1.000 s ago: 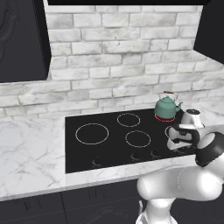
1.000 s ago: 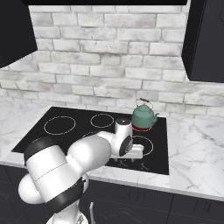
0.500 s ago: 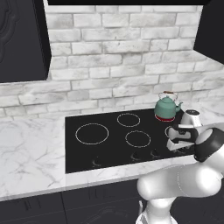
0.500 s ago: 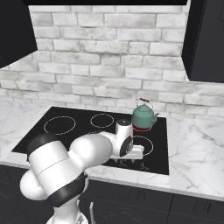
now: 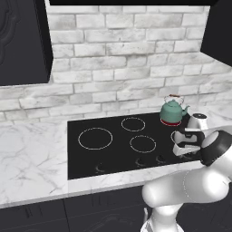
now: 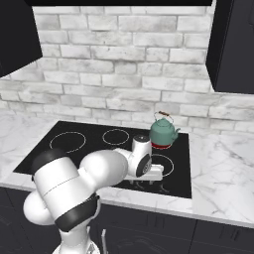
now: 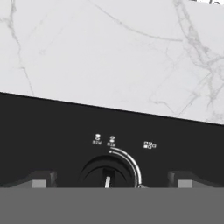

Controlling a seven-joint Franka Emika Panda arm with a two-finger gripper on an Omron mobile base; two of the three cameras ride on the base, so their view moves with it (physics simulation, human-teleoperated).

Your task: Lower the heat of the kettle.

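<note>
Left base view: I see the rounded teal kettle (image 5: 172,110) upright on the glowing far-right burner of the glossy black cooktop (image 5: 113,154), spout pointing right.

Right base view: marble counter (image 6: 223,173).

Hand view: end effector (image 7: 112,180) spread wide around a round knob (image 7: 107,174), gripping nothing.

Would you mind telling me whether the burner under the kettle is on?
On: the ring beneath the kettle glows red, unlike the other burners' pale outlines.

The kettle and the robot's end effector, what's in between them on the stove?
In the right base view, a white burner ring on the black cooktop lies between the kettle and the end effector.
</note>
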